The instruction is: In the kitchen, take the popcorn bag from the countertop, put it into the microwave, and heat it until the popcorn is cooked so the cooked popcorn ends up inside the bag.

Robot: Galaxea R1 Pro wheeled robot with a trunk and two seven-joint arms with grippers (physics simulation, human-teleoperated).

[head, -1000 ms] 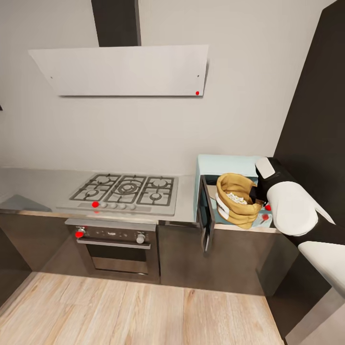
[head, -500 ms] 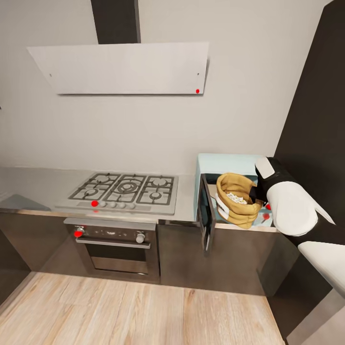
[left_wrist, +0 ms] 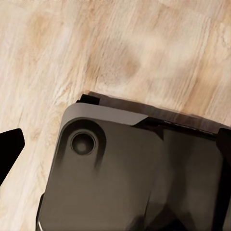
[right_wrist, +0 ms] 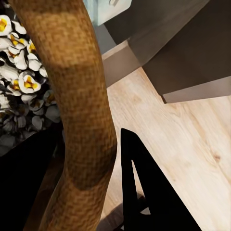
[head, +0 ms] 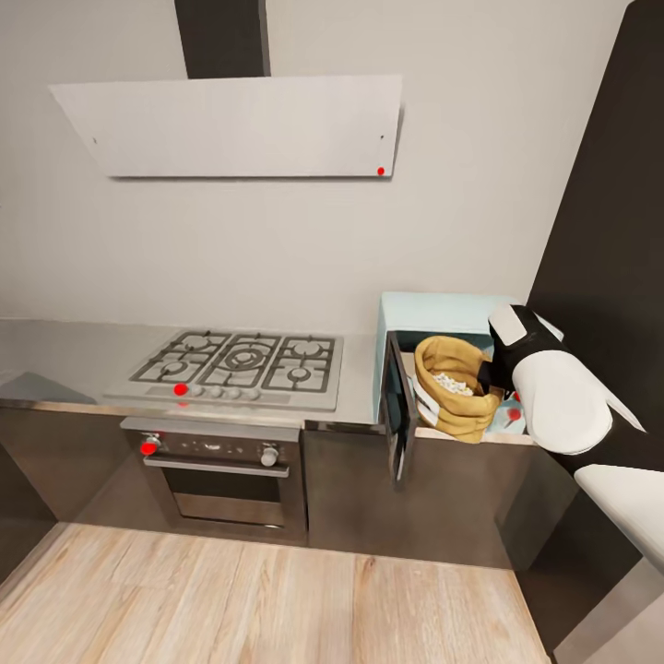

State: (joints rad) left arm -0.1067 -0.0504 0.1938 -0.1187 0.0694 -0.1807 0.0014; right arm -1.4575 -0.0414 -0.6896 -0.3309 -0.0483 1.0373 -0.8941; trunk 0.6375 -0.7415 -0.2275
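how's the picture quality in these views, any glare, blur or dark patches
Head view: even light, soft glare on the countertop, edges mildly soft. Right wrist view: the popcorn bag looms close, with black gripper fingers beside it. Left wrist view: blurry wood floor, slightly soft dark robot base.

Your popcorn bag point(head: 454, 389) is a tan-brown woven-look sack w/ rolled rim, mouth open & tipped toward the room, white popped kernels showing inside. It sits at the microwave's point(head: 433, 318) front opening, at the sill, partly poking out. Microwave is a pale mint-blue box on the countertop point(head: 74, 360), at its far right end, door swung wide open. Right wrist view: bag rim point(right_wrist: 82, 96) close up, popcorn w/ yellow centres.
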